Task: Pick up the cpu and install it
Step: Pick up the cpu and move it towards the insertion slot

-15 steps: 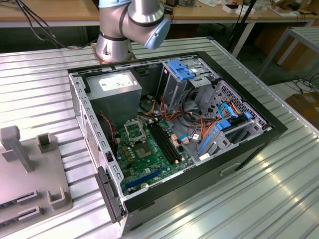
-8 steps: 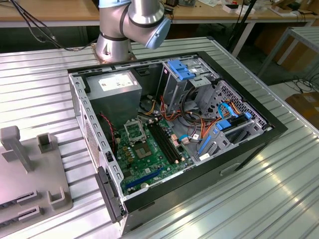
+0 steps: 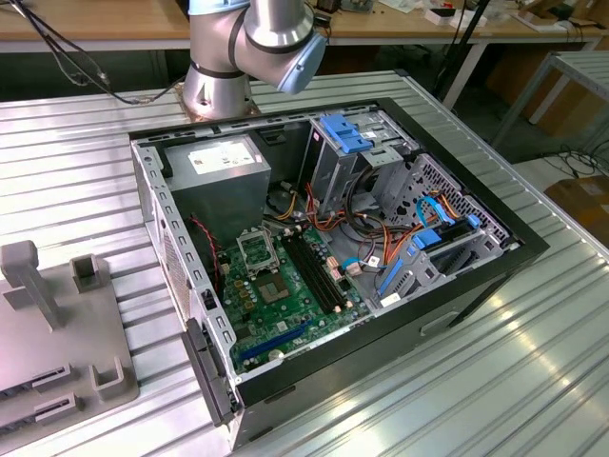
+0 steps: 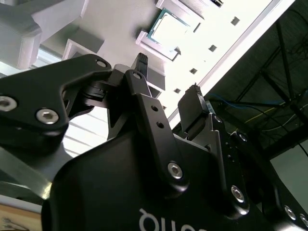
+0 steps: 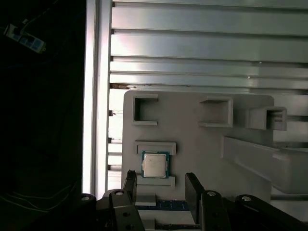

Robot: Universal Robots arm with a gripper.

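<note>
The cpu [image 5: 154,164] is a small silver-faced square with a green rim. It lies flat in a seat between two low brackets on the grey fixture plate [image 5: 192,144]. In the second wrist view the cpu [image 4: 168,29] sits beyond the fingertips. My gripper [image 5: 160,185] is open, with black fingers [image 5: 129,180] spread wider than the chip and nothing between them. It hovers clear of the cpu, which lines up with the gap. From behind, the gripper [image 4: 167,84] shows the same spread. The open computer case holds the green motherboard [image 3: 285,295] with its silver metal-framed socket [image 3: 255,249].
The fixture plate [image 3: 57,324] carries raised posts [image 3: 24,276] and brackets at the exterior view's left. A thin blue board strip [image 5: 161,205] lies on it near the fingers. Inside the case are a grey power supply [image 3: 214,167], drive cages [image 3: 352,143] and cables. The ribbed metal table [image 3: 476,381] surrounds everything.
</note>
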